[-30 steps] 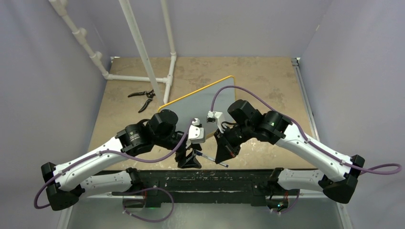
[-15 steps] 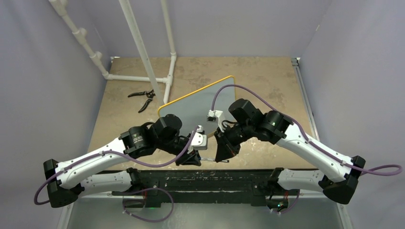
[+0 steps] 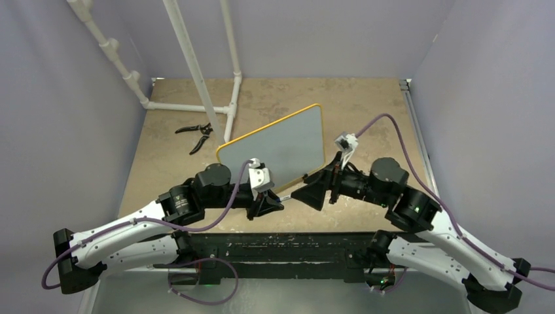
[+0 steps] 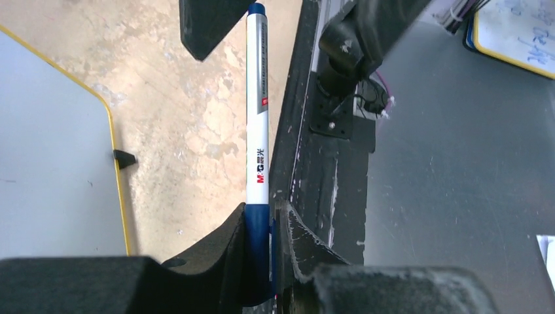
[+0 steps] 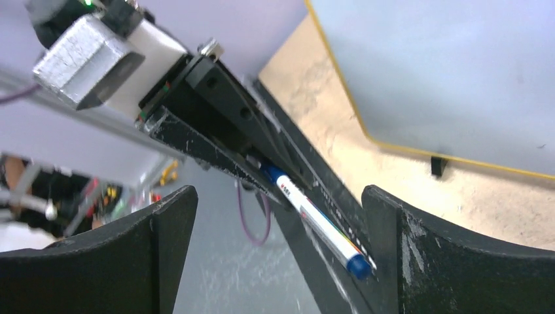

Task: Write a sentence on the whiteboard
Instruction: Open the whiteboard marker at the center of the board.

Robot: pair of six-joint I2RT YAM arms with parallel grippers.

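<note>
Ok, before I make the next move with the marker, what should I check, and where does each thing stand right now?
1. Marker secured by the left gripper: ok, jaws shut on its blue end.
2. Right gripper free to act: ok, open and holding nothing; the marker's free end sits close to it.
3. Cap off and tip exposed: cannot tell; both ends look blue.
4. Whiteboard lying flat on the table, face up: ok; no writing shows on it.
5. Pliers out of the way: ok, lying apart from the board, beyond its far left corner.
</note>
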